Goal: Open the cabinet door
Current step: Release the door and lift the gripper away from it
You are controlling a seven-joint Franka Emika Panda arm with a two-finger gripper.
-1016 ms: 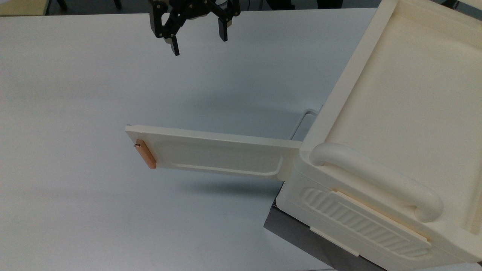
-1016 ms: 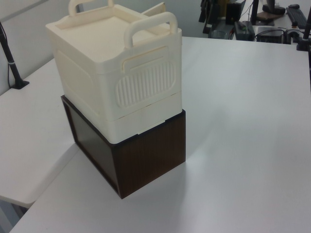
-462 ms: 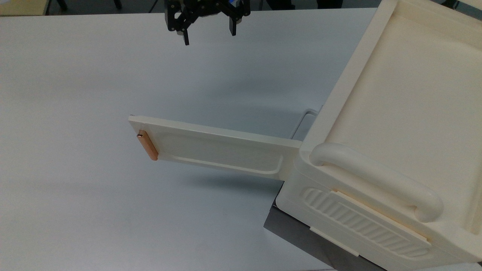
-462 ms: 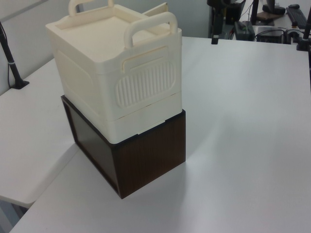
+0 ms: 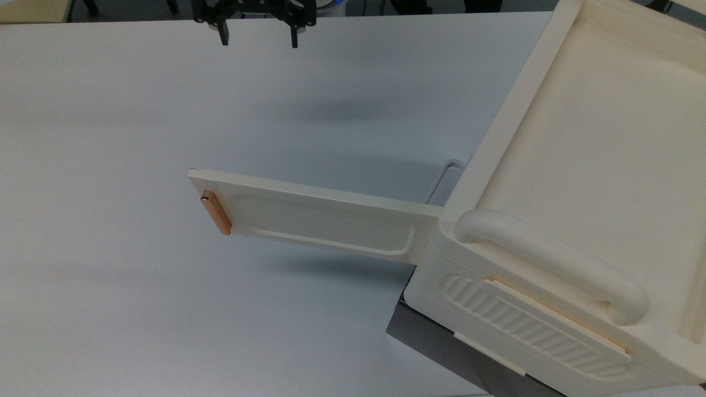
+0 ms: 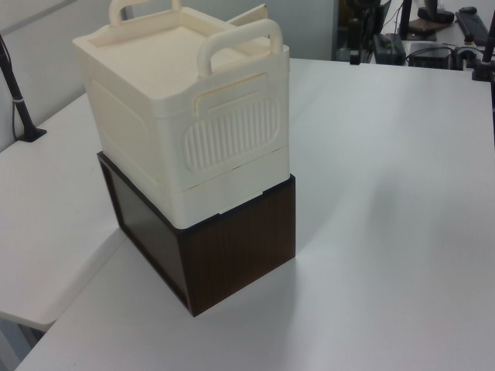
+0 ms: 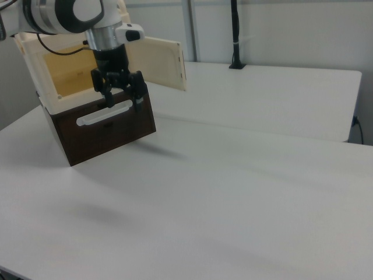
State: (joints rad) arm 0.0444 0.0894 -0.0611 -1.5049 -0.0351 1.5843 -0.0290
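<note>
Door's basically swung wide already, so the gripper (image 5: 257, 39) is hanging over the counter (image 5: 110, 138) with fingers (image 5: 223, 38) spread and empty, cabinet door (image 5: 314, 218) well off from them, best just backing off without bumping it.

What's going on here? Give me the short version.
A Franka arm is working on a cream cabinet that sits on a dark wooden box on a white table. The cabinet door stands swung wide open, its copper handle at the free end. The gripper hangs open and empty above the table, well clear of the door and touching nothing. The opening looks done.
</note>
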